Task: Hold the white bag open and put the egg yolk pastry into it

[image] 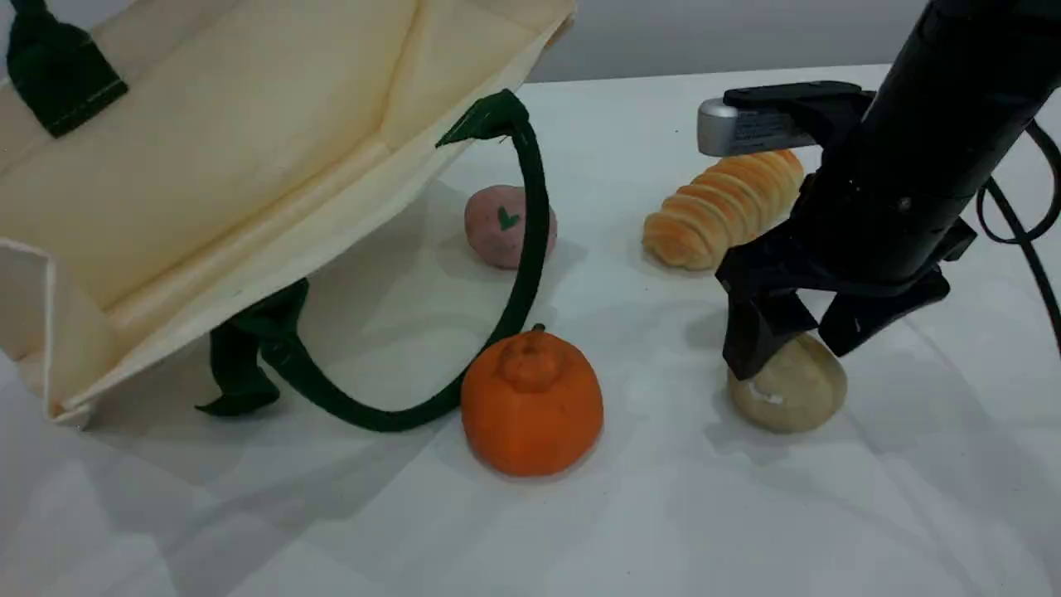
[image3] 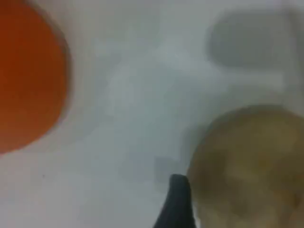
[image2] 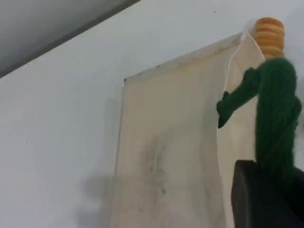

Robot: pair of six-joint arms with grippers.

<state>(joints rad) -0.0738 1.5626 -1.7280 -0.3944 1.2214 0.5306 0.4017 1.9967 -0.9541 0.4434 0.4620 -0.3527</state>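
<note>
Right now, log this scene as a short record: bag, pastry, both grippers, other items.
bag: white bag lifted and tilted, mouth open toward the foods
left gripper: left gripper shut on the bag's green rope handle
right gripper: right gripper open, straddling the top of the pastry
pastry: egg yolk pastry on the table, not lifted
other items: orange fruit, pink ball, ridged bread roll, all outside the bag

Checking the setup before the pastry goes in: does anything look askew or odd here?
Only the white bag: it hangs tilted, lifted by one green handle, while its other handle droops onto the table beside the pink ball and the orange fruit. Nothing looks spilled or damaged.
</note>
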